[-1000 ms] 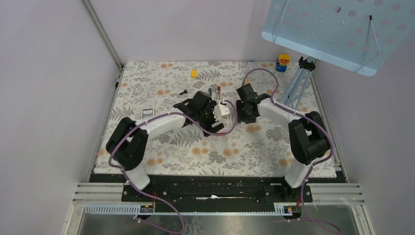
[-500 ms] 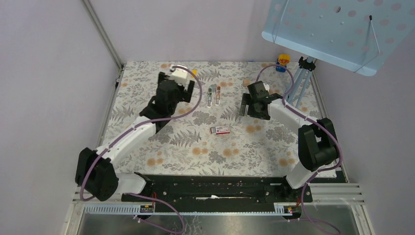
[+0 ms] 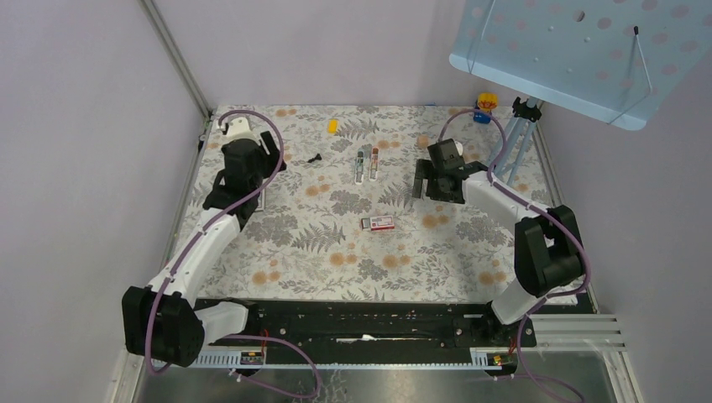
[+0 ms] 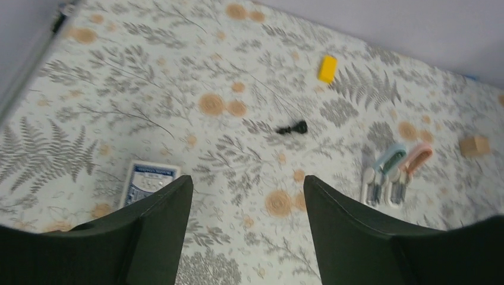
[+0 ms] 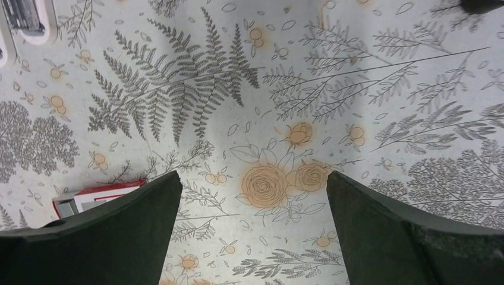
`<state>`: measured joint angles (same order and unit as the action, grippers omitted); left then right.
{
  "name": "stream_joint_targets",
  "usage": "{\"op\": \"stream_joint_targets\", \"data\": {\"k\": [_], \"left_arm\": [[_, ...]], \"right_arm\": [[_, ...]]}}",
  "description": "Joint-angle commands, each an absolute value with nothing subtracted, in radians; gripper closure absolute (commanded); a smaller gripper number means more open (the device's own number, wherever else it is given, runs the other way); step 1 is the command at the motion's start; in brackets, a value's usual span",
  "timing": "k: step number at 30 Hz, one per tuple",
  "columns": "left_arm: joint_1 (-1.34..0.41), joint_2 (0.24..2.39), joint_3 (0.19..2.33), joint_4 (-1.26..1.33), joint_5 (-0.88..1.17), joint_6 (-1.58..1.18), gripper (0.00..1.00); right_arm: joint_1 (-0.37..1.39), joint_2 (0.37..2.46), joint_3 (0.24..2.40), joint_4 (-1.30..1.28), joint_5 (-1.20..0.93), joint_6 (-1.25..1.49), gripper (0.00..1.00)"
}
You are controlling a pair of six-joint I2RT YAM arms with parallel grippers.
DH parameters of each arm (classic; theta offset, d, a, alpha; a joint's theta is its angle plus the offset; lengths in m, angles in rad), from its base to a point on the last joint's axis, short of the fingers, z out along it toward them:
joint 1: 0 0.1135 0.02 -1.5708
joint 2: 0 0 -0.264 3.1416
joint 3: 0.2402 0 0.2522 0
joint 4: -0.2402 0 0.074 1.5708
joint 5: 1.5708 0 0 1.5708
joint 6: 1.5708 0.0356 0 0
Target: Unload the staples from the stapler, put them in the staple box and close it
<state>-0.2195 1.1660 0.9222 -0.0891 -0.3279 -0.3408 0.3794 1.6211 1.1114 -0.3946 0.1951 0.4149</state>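
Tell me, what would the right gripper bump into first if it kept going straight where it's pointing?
Most likely just the flowery tablecloth. The right gripper points down at orange flowers, with nothing between its open jaws. The red box sits off to one side, probably missed.

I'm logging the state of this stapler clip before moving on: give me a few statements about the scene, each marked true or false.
1. The left gripper and the right gripper are both open and empty. True.
2. The blue stapler and the pink stapler lie side by side on the mat. True.
3. The red-and-white box is clamped in the right gripper. False: it lies on the mat, clear of the fingers.
4. The left gripper hangs over the two staplers. False: it is off at the far left, near the blue-and-white card.
5. The yellow block lies alone, touching nothing else. True.
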Motion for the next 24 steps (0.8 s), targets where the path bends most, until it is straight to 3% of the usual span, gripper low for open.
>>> {"op": "stream_joint_targets", "data": {"k": [1,6,12,20,24], "left_arm": [[-0.222,1.177,0.911,-0.143,-0.104,-0.476,0.36],[-0.263,1.242,0.824,-0.112,-0.005,-0.600,0.71],[-0.450,1.381,0.806,-0.086,-0.011,-0.681,1.00],[-0.570,1.540,0.808,-0.025,-0.008,-0.727,1.00],[-0.600,1.597,0.817,-0.009,-0.005,-0.739,1.00]], "right_arm": [[0.375,1.653,1.138,-0.413,0.064,0.385,0.02],[0.377,1.681,1.122,-0.390,-0.058,0.436,0.17],[0.384,1.717,1.104,-0.385,-0.065,0.450,0.35],[0.431,1.760,1.108,-0.402,-0.058,0.417,0.70],[0.481,1.797,1.123,-0.407,-0.058,0.404,0.96]]}}
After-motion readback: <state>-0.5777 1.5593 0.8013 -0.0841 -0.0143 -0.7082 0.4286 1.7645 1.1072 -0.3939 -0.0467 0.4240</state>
